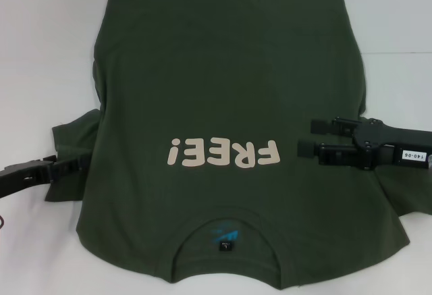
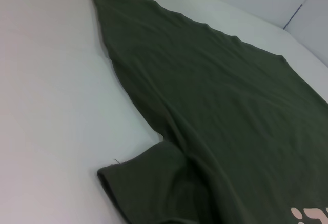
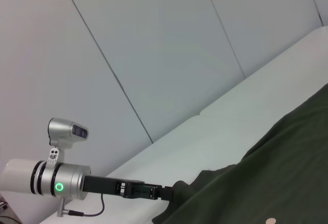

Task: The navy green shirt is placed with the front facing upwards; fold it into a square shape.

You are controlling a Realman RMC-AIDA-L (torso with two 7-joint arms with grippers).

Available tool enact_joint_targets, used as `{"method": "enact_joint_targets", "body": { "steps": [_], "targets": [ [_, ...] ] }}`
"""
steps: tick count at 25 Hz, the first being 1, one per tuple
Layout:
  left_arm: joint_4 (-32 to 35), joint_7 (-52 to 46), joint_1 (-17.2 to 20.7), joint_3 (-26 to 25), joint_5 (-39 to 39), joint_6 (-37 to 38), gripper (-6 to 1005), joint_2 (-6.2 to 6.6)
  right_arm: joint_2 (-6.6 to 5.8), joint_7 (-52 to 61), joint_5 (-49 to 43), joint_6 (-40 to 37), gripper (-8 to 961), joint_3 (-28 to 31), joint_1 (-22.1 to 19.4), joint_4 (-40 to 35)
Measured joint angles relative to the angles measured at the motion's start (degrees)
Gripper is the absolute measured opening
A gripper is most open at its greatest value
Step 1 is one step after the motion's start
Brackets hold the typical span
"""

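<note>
One garment fills the scene: the navy green shirt (image 1: 223, 99) lies flat, front up, on the white table (image 1: 47, 52), collar nearest the robot and hem at the far edge, with the cream "FREE!" lettering (image 1: 223, 153) across the chest. Relative to that lettering, the left gripper (image 1: 71, 165) sits off to the left side at the crumpled left sleeve (image 2: 148, 183), its tip at or buried in the cloth, so whether it is pinching the sleeve I cannot tell. The right gripper (image 1: 307, 136) hovers just to the right of the lettering over the chest, its two fingers standing apart and holding nothing. Judging by how things lie, folding has barely begun: the body is spread full length, no fold crosses it, and both sleeves, the sides and the hem-to-collar folds seem yet to be done.
</note>
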Motion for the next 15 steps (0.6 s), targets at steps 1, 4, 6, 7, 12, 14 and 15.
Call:
{"method": "enact_joint_targets", "body": {
  "steps": [1,4,6,7,12,14,15],
  "targets": [
    [0.00,-0.02,0.00,0.08,0.00,0.00,822,-0.03,0.00,0.00,0.00,0.00,921,0.02,0.00,0.00],
    [0.00,-0.12,-0.02,0.14,0.00,0.00,815,-0.07,0.00,-0.01,0.00,0.00,921,0.03,-0.05,0.00],
    [0.00,-0.21,-0.08,0.16,0.00,-0.05,811,-0.09,0.00,-0.06,0.00,0.00,921,0.15,-0.08,0.00],
    [0.02,-0.22,-0.10,0.17,0.00,-0.19,809,-0.09,0.00,-0.07,0.00,0.00,921,0.20,-0.08,0.00],
    [0.37,-0.36,-0.15,0.33,0.00,-1.21,797,-0.10,0.00,-0.07,0.00,0.00,920,0.33,-0.17,0.00],
    [0.48,-0.44,-0.20,1.16,0.22,-1.84,793,-0.13,0.00,-0.06,0.00,0.00,920,0.38,-0.17,0.00],
    [0.50,-0.49,-0.23,1.30,0.34,-2.03,755,-0.15,0.01,-0.06,0.00,0.00,920,0.40,-0.17,0.00]
  ]
}}
